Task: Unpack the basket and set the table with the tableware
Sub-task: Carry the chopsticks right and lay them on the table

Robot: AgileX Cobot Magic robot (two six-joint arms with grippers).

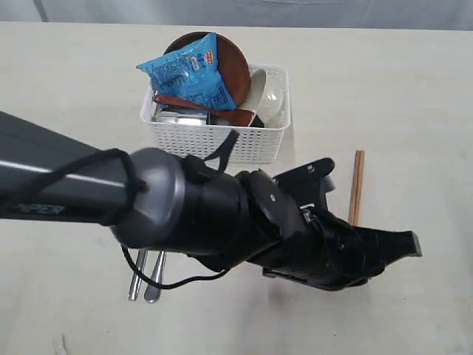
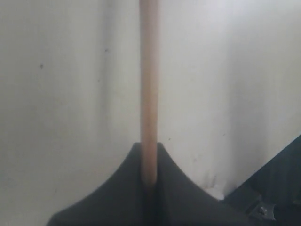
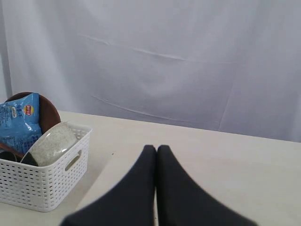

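My left arm reaches across the table (image 1: 414, 89), and its left gripper (image 1: 355, 231) holds the wooden chopsticks (image 1: 358, 181) above the table, right of the basket (image 1: 214, 142). In the left wrist view the left gripper (image 2: 149, 181) is shut on the chopsticks (image 2: 149, 84). The white basket holds a brown plate (image 1: 235, 63), a grey-green bowl (image 1: 270, 96), a red-brown spoon (image 1: 194, 102) and a steel cup (image 1: 177, 116). A steel knife and fork (image 1: 146, 277) lie at the near left. The right gripper (image 3: 156, 150) is shut and empty, hanging over bare table right of the basket (image 3: 42, 188).
A blue snack packet (image 1: 188, 70) lies on top of the things in the basket. My left arm (image 1: 185, 207) hides much of the table's near middle. A white curtain (image 3: 188, 61) backs the far edge of the table.
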